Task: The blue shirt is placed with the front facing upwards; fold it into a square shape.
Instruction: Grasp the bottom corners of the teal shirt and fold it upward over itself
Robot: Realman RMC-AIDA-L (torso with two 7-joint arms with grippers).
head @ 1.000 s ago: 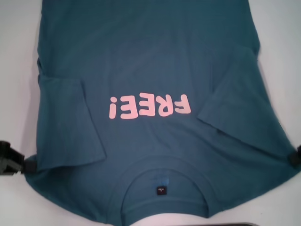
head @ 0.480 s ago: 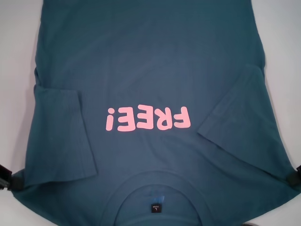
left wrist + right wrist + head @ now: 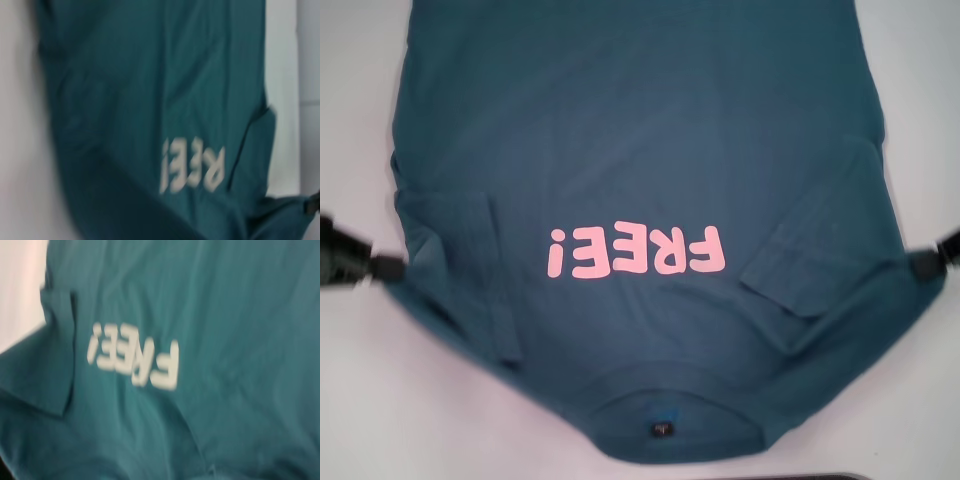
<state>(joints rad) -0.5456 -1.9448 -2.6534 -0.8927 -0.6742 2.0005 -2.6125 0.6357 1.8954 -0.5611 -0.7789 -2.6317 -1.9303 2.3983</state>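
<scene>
Teal-blue cotton short-sleeved shirt with pink "FREE!" lettering (image 3: 640, 200) is lying front-up on the white surface (image 3: 360, 130), collar nearest the robot and both sleeves folded inward. The left gripper (image 3: 388, 266) is pinching its left edge, jaws closed on cloth; the right gripper (image 3: 923, 267) is doing likewise at the right edge. Judging the fold: both should be lifting evenly, keeping the fabric taut. Compared with half a second ago, both grippers are sitting farther away and the near corners are lifting.
</scene>
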